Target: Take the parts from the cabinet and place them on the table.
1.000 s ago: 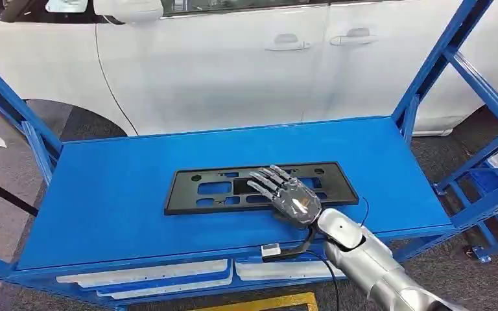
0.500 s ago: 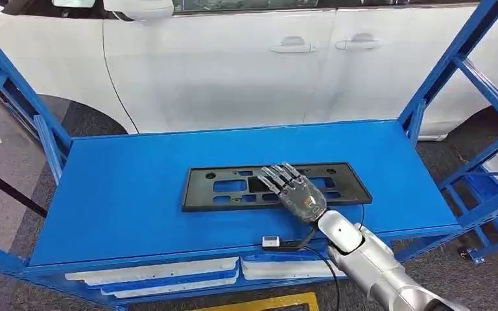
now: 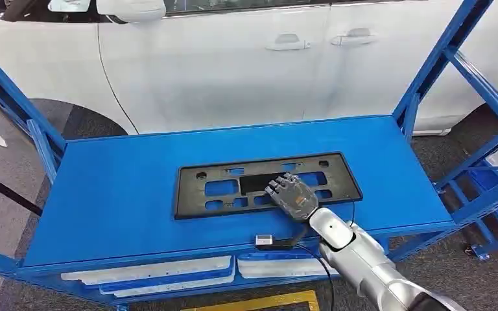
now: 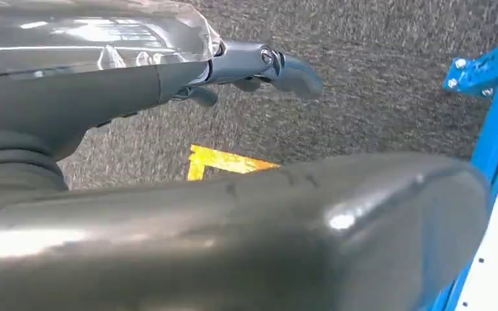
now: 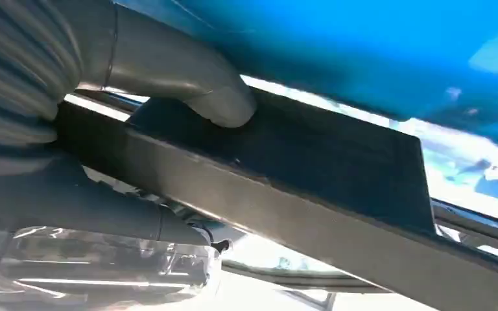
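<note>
I count one flat black rectangular plastic frame with cut-out slots (image 3: 267, 184), held at the centre of the head view above the top shelf of the blue metal rack (image 3: 117, 194). In that view my right hand (image 3: 292, 196) sits on the frame's near edge, right of its middle, with the silver arm running in from the lower right. The right wrist view confirms the grasp: the thick grey thumb presses on one face of the black frame (image 5: 311, 168) and the dark fingers (image 5: 123, 217) wrap the opposite face, so the right hand (image 5: 104, 129) grips the frame.

The left hand (image 4: 188, 78) appears in the left wrist view above grey carpet (image 4: 376, 58), nothing in it; its fingers (image 4: 285, 65) are partly hidden, and I cannot tell whether they are spread or curled.

One white car (image 3: 246, 58) spans the upper part of the head view behind the rack. On the lower shelf, bottom of the frame, I count at least two pale flat panels (image 3: 149, 272), one left and one right. One yellow floor marking (image 3: 266, 303) shows at the bottom edge.
</note>
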Tool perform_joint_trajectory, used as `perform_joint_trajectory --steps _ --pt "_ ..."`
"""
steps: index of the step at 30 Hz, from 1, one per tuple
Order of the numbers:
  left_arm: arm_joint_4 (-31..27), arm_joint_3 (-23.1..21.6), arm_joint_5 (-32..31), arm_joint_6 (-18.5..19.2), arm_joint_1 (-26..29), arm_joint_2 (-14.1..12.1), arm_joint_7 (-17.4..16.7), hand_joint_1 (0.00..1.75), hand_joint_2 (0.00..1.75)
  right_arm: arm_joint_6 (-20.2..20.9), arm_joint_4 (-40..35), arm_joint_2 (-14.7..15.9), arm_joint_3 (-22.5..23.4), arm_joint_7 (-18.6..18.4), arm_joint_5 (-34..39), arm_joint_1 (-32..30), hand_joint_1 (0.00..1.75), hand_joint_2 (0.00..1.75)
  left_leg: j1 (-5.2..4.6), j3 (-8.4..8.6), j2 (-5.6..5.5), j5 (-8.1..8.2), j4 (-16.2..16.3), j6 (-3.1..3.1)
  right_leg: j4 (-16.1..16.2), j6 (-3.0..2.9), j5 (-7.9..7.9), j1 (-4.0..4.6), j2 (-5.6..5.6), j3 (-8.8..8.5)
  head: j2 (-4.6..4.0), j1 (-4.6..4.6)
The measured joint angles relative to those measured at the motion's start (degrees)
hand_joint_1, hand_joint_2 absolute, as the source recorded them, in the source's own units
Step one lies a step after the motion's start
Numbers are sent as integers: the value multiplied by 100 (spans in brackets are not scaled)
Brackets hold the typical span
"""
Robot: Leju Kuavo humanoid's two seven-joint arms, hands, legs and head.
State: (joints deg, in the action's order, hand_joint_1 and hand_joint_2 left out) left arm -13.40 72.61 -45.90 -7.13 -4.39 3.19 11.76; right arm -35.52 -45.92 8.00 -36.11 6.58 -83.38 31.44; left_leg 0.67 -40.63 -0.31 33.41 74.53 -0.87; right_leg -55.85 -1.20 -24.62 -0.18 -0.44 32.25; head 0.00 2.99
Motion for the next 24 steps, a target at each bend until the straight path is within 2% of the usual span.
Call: perform_joint_trajectory --steps 1,2,4,5,6,7,10,11,12,14,15,16,17,18,20,21,23,24 --pt "0 0 7 5 11 -4 5 0 0 0 9 -7 0 5 2 -1 175 175 14 -44 1 -48 77 -17 -6 4 -5 -5 0 -3 0 0" --pt "0 0 9 7 15 -7 5 0 0 -2 15 -13 0 4 4 3 173 175 35 62 3 -229 -151 -34 -18 15 -15 -12 2 -9 0 0" --pt "0 0 9 7 9 -22 9 0 0 -4 29 -29 0 13 4 17 175 175 76 566 15 -749 -1168 -57 -73 57 -55 -29 11 -19 0 0" --pt "0 0 9 15 4 -22 26 0 0 -7 35 -33 0 15 9 26 175 175 94 771 26 -837 -1624 -59 -124 91 -89 -29 16 -8 0 0" --pt "0 0 9 44 -2 -20 66 0 0 -7 40 -33 2 20 22 33 175 175 42 784 7 -771 -1637 -1 -157 127 -110 7 28 12 0 0" --pt "0 0 7 74 -3 -22 148 0 0 -7 42 -35 2 44 39 35 175 175 47 785 -5 -783 -1627 69 -160 159 -100 8 40 20 0 0" --pt "0 0 2 107 9 -22 251 0 0 -7 42 -35 6 68 55 40 175 175 46 786 -6 -813 -1660 176 -146 256 -99 -8 47 12 0 0" --pt "0 0 -4 109 3 -22 262 0 175 -9 42 -35 15 70 59 39 175 175 61 797 -2 -833 -1681 211 -232 286 -173 -31 46 35 0 -2" --pt "0 0 -4 114 -4 -22 267 0 175 -9 42 -35 15 77 59 40 175 175 60 786 1 -836 -1685 242 -475 306 -353 -32 45 160 0 -2" --pt "0 0 -4 142 1 -22 350 0 175 -4 50 -35 15 83 66 17 175 175 51 754 4 -843 -1682 259 -1399 346 -807 -47 46 615 0 0" --pt "0 0 -4 162 5 -22 400 0 175 -4 50 -35 15 103 83 6 175 175 45 740 4 -843 -1679 261 -1827 356 -947 -53 46 832 0 0" --pt "0 0 0 175 10 -22 448 0 175 -4 50 -35 15 127 103 3 175 175 42 742 3 -843 -1679 260 -2002 357 -939 -57 45 925 0 0" --pt "0 2 18 177 12 -22 479 0 175 -4 48 -35 15 162 129 5 175 175 42 754 -3 -842 -1679 259 -1864 349 -781 -57 45 866 0 0" --pt "0 2 52 179 10 -22 490 0 175 -7 46 -46 15 229 183 12 175 175 42 770 -11 -839 -1679 255 -1478 326 -530 -56 46 679 0 0" --pt "0 7 70 179 7 -20 485 0 175 -22 35 -61 17 445 416 50 175 175 38 800 -20 -828 -1680 235 -441 239 -54 -39 49 168 0 0" --pt "0 7 68 210 1 4 483 0 175 -18 -21 -65 33 763 849 52 175 175 22 791 -19 -820 -1674 209 -160 195 -100 0 49 42 0 0" --pt "0 7 22 341 6 2 529 0 175 154 -294 -68 101 1543 2065 3 175 175 25 773 -13 -821 -1669 138 -157 175 -77 29 45 78 0 0" --pt "0 4 0 445 6 2 572 0 175 327 -616 -33 185 2010 2937 -66 175 175 41 788 -7 -823 -1689 100 -157 152 -80 45 50 76 0 0"
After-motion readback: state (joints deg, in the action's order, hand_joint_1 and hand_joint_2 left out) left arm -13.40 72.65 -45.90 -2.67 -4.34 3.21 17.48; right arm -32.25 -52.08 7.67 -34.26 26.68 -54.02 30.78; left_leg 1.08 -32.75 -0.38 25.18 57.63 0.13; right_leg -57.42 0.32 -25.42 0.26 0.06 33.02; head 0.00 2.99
